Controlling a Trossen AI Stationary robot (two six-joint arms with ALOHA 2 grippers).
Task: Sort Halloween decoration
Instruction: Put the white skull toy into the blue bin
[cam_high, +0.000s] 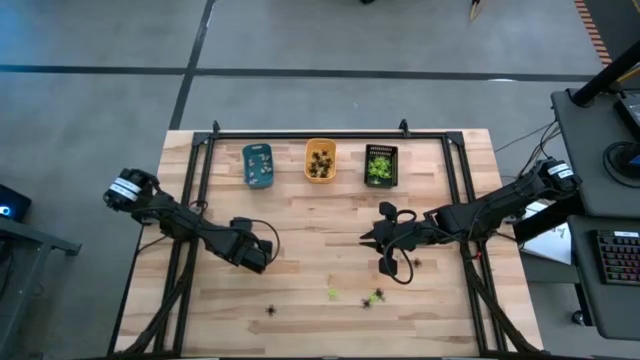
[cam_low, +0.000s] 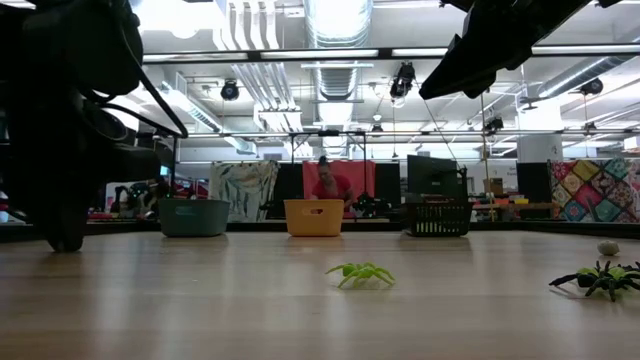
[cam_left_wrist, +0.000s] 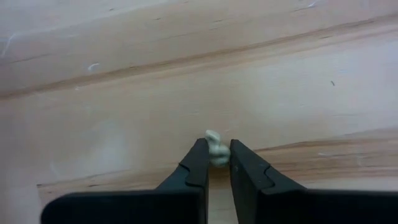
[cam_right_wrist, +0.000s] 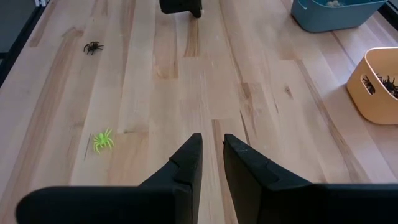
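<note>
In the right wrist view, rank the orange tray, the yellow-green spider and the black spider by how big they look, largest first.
1. The orange plastic rectangular tray, cut off by the picture's edge, clearly looks largest.
2. The yellow-green plastic spider.
3. The black plastic spider, which looks slightly smaller, but it lies farther from the camera, so the two spiders may match.

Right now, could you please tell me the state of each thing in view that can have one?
left end effector: shut on the pale piece, down at the tabletop
right end effector: empty, fingers slightly apart, above the table
blue tray: holds a few pale pieces
orange tray: holds black spiders
black tray: holds green spiders
green spider: loose on the table
black spider: loose on the table
</note>
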